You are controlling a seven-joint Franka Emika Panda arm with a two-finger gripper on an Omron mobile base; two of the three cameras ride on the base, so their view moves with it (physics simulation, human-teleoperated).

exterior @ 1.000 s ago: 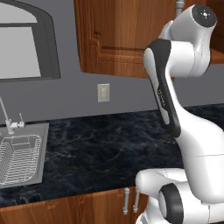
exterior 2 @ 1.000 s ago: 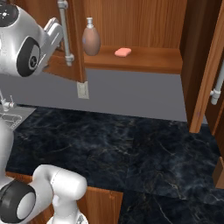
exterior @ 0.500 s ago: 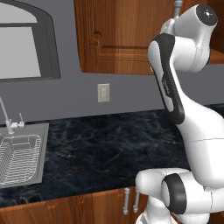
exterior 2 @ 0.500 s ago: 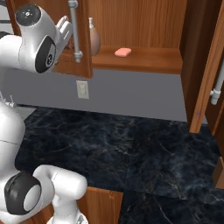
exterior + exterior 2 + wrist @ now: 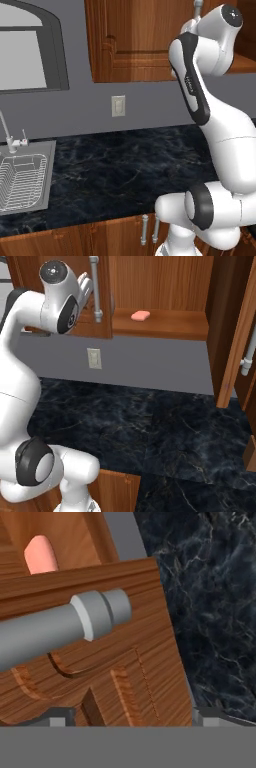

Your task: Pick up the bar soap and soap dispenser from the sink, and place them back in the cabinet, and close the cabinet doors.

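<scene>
The bar soap [image 5: 140, 315] lies on the inner shelf of the cabinet [image 5: 165, 323]; in the hand view the bar soap [image 5: 41, 554] peeks over the door's edge. The soap dispenser is hidden behind the left cabinet door [image 5: 135, 40]. My gripper [image 5: 86, 286] is raised against that door's outer face, beside its silver bar handle [image 5: 95, 287]. In the hand view the gripper [image 5: 135, 716] is open, its tips spread wide on the wood just below the handle's end [image 5: 95, 614]. The right cabinet door [image 5: 239, 346] stands swung out. The sink [image 5: 47, 170] is at the far left.
A wire rack [image 5: 20, 180] sits in the basin with the faucet [image 5: 6, 132] behind it. Dark marble counter [image 5: 150, 426] runs below the cabinet. A wall switch plate [image 5: 118, 105] and a grey window [image 5: 30, 60] are on the back wall.
The left door has swung toward shut with my hand on it and now covers the soap dispenser. The arm's upper joints have moved right along with it.
</scene>
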